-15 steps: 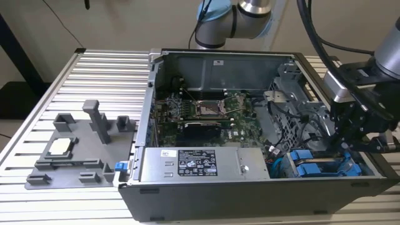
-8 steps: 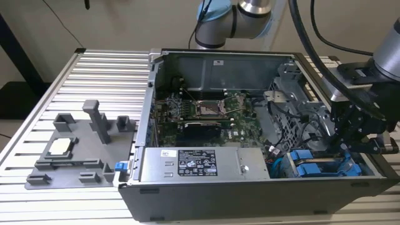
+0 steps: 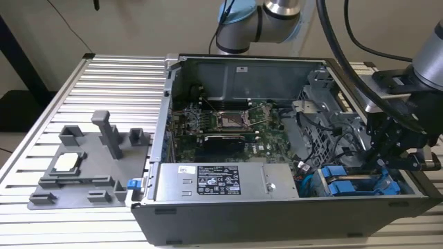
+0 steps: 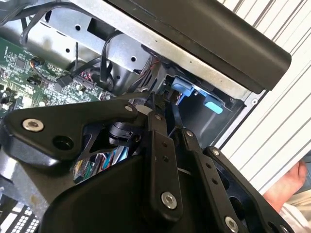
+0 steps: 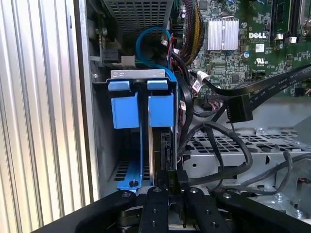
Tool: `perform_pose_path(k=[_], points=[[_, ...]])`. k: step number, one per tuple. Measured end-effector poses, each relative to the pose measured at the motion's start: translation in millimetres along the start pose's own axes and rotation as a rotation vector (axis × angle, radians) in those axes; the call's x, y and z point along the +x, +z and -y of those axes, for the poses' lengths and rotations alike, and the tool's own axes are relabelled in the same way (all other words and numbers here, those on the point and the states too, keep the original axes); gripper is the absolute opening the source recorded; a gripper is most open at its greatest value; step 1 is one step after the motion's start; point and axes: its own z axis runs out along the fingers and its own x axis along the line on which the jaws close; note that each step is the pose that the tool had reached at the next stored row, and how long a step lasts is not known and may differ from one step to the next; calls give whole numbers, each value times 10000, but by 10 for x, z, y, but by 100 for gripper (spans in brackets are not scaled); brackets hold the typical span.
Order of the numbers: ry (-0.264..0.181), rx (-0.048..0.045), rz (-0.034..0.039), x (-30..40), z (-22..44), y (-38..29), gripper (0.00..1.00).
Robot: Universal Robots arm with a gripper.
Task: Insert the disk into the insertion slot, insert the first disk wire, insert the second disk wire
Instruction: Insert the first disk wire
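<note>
Gripper [image 5: 171,190] by disk [image 5: 160,110] (slotted, first wrist view).

Ribbed silver aluminium tabletop [image 3: 118,83], slats running across towards the exterior view's left. The same pale ribs show in the second wrist view [image 4: 286,121] and in the first wrist view [image 5: 39,121]. Plain beige wall [image 3: 138,26] behind. Dark post [image 3: 21,57] leaning at the exterior view's left. Pale surface [image 3: 8,148] below the tabletop edge, floor or not unclear. Light soft and even, brighter glare on the ribs in the second wrist view.
</note>
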Motion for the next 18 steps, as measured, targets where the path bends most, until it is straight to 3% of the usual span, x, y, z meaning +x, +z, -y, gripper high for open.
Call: perform_pose_path(k=[2, 18], points=[[-2, 71, 4, 1, 0, 5, 19], [-4, 125, 6, 2, -32, 42, 19]])
